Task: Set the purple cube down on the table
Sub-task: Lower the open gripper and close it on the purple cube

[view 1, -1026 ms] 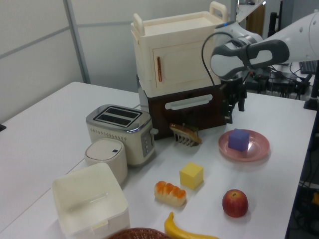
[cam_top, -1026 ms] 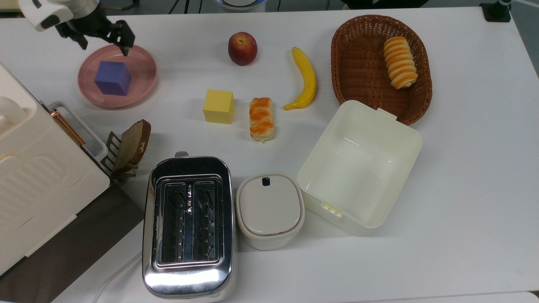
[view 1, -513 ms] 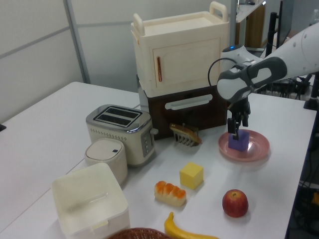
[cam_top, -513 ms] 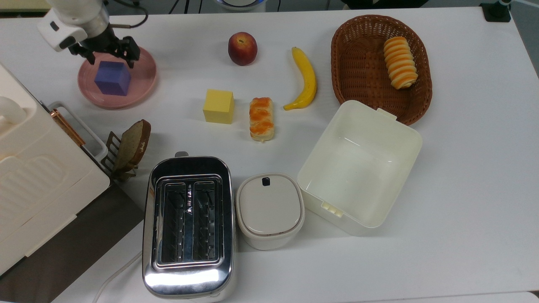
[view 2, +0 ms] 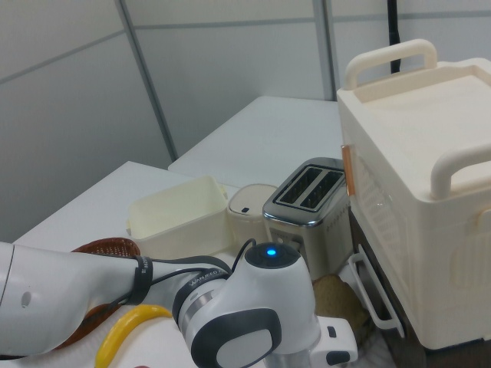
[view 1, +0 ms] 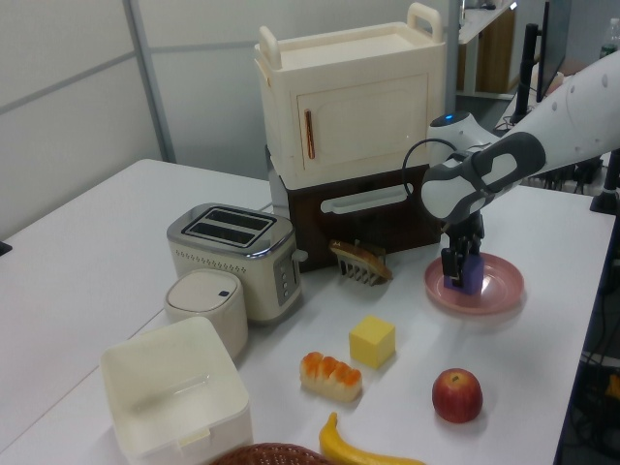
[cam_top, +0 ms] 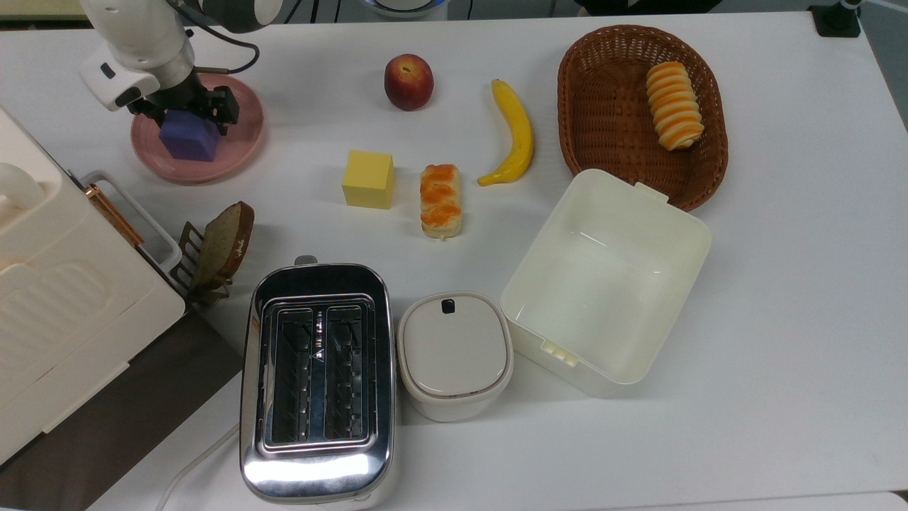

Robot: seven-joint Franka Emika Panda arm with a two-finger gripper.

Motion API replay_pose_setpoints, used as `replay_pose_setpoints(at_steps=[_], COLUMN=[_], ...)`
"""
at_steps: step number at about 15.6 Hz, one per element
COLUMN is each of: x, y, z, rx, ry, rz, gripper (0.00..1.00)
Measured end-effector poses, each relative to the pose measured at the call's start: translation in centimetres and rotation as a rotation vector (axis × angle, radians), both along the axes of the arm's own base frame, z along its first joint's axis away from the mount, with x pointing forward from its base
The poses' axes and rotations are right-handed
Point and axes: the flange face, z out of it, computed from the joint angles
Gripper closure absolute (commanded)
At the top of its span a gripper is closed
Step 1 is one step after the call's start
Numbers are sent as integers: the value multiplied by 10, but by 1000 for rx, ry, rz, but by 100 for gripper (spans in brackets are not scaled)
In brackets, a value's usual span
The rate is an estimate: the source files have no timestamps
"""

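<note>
The purple cube [cam_top: 190, 140] sits on a round pink plate [cam_top: 245, 135] at the top view's upper left, on the white table [cam_top: 780, 298]. My gripper [cam_top: 188, 113] has come down over the cube, with one black finger on each side of it and the jaws open. In the left view the gripper [view 1: 459, 274] stands in front of the purple cube [view 1: 473, 281] and hides much of it, above the pink plate [view 1: 499, 291]. The black gripper covers the cube's far edge in the top view.
A yellow cube [cam_top: 368, 179], a glazed pastry [cam_top: 440, 200], an apple [cam_top: 408, 81] and a banana [cam_top: 514, 135] lie right of the plate. A cream cabinet [cam_top: 50, 284], toast rack [cam_top: 213, 252], toaster [cam_top: 317, 380], lidded pot [cam_top: 454, 353], open bin [cam_top: 606, 284] and basket [cam_top: 589, 106] stand around.
The gripper moved from above the plate's far rim down and forward over the purple cube, and its fingers now straddle it. The cube stayed on the plate.
</note>
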Motion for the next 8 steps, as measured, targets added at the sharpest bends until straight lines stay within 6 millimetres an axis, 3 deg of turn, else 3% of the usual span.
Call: replay_pose_setpoints(at_steps=[5,8], x=[1,0], y=[-1,0], z=[16,46], rx=[9,29], ry=[-2,5], rz=[15,18], gripper=[100,100])
